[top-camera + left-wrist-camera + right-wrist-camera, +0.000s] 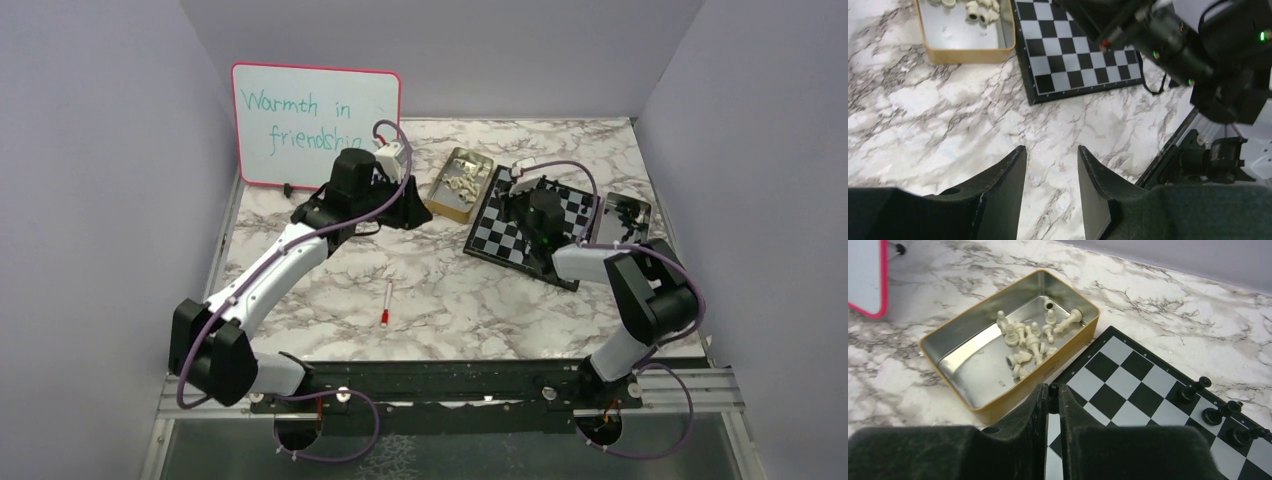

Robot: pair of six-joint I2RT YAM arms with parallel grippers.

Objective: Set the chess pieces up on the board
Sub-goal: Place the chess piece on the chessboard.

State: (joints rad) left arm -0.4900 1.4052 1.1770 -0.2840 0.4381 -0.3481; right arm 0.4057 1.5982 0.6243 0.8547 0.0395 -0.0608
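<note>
**A:** Top view, what's where?
**B:** I'm seeing the board [500, 235] lying right of centre, the tin [445, 205] just beside its left edge and a second tin [640, 203] just beside its right. The second one is holding dark bits, too small to name.

**A:** Left wrist?
**B:** The left gripper [1050, 165] is hanging over bare marble, jaws apart, carrying nothing. The tin is showing a few cream pieces [979, 12].

**A:** Right wrist?
**B:** The right gripper [1053, 395] is pinching a black piece [1053, 388] by its head, over the board's edge next to the tin. Three black pieces [1193, 390] are standing along the right edge. The tin is holding a loose pile of cream ones, most lying down.

**A:** Placing tips?
**B:** I'm thinking: carry it to the next free square in that row and lower it upright. Only let go once it's seated, then lift straight up, clear of the neighbours.
</note>
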